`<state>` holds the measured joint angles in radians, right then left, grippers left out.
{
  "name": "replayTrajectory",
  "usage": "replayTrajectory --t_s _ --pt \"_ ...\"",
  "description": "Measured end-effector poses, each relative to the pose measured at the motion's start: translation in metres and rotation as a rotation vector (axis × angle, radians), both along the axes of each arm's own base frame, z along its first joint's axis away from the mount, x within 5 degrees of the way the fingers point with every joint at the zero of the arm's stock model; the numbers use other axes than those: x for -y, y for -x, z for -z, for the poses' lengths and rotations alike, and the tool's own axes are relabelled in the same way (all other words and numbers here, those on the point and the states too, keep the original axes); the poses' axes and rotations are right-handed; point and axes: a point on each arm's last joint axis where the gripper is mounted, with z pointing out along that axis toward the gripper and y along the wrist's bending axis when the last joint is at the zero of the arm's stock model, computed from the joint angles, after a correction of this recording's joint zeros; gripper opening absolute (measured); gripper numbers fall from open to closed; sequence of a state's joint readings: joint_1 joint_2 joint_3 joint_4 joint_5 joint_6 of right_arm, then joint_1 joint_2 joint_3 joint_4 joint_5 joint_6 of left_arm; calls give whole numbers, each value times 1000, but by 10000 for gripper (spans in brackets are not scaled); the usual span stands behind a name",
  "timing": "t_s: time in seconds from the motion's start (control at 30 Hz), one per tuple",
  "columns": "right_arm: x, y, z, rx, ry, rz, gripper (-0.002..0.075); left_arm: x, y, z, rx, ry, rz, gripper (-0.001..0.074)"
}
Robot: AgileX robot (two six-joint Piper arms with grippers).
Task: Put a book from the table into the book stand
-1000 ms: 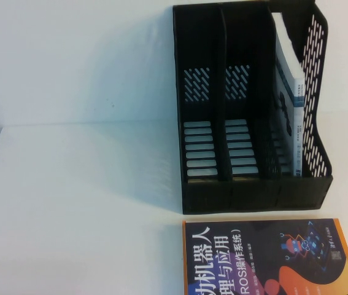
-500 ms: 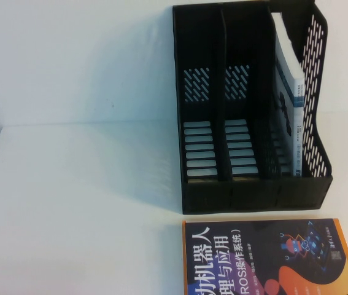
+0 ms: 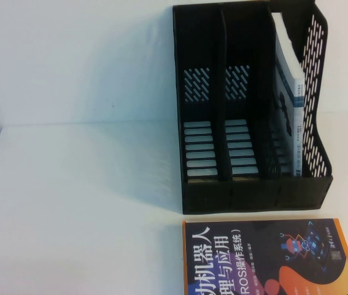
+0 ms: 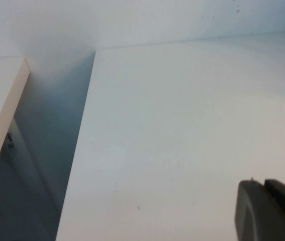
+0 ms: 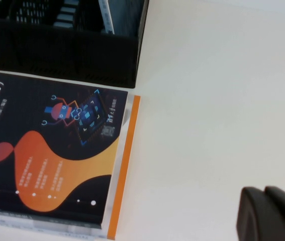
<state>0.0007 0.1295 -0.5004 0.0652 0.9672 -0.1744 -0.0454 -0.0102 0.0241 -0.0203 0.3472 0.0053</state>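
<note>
The white book (image 3: 289,92) stands upright in the right-hand compartment of the black book stand (image 3: 253,196), leaning against its perforated side wall. The stand sits at the back right of the white table (image 3: 81,196). Neither gripper appears in the high view. In the left wrist view my left gripper (image 4: 264,185) hovers over bare table (image 4: 182,125), fingers pressed together with nothing between them. In the right wrist view my right gripper (image 5: 264,193) is shut and empty over the table, to the right of the stand's corner (image 5: 62,50); the book's edge (image 5: 105,15) shows inside.
A dark navy book with orange shapes (image 3: 266,258) lies flat right in front of the stand, also visible as the navy book (image 5: 46,150) in the right wrist view. The table's left edge (image 4: 82,150) drops into a gap beside a cream-edged surface (image 4: 1,115).
</note>
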Motion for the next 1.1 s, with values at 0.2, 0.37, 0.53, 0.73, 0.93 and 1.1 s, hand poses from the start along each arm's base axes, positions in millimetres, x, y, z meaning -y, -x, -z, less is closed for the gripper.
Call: replayTrajectory --t_s 0.2,0.37,0.53,0.73,0.93,1.1 --pt "0 0 0 0 0 0 4 0 0 0 0 0 0 -3" --pt "0 0 0 0 0 0 4 0 0 0 0 0 0 -3" --pt "0 -1 0 14 -2 2 4 0 0 0 0 0 0 -3" --pt "5 -14 7 302 15 51 3 0 0 0 -2 0 0 -3" --pt "6 -32 62 433 33 62 4 0 0 0 -1 -7 2 -3" --pt "6 -35 108 251 42 58 4 0 0 0 -1 -19 6 -3"
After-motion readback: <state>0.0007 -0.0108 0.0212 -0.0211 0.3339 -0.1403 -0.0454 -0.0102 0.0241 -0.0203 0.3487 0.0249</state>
